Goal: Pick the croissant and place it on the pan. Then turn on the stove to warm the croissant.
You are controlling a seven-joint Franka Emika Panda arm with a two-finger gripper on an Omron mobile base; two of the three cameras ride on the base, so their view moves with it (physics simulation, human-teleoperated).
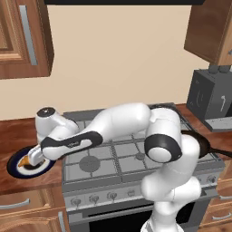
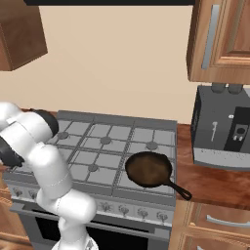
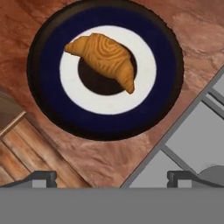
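The croissant [image 3: 103,54], golden-orange and crescent-shaped, lies on a blue-rimmed plate [image 3: 105,127] on the wooden counter, left of the stove [image 1: 113,156]. My gripper [image 3: 111,179] hangs above the plate, open, its fingertips [image 3: 43,177] wide apart and nothing between them. In the left base view the gripper [image 1: 35,158] is over the plate [image 1: 16,165], and a bit of the croissant [image 1: 25,161] peeks out beside it. The dark pan [image 2: 149,169] sits on the stove's [image 2: 107,146] front right burner with its handle pointing to the front right; in the left base view the pan [image 1: 205,146] is partly behind my arm.
A dark grey appliance [image 2: 222,132] stands on the counter to the right of the stove. Small knobs [image 2: 122,210] run along the stove front. Wooden wall cabinets [image 1: 22,36] hang above both counter ends. The counter's front edge [image 3: 17,131] lies close to the plate.
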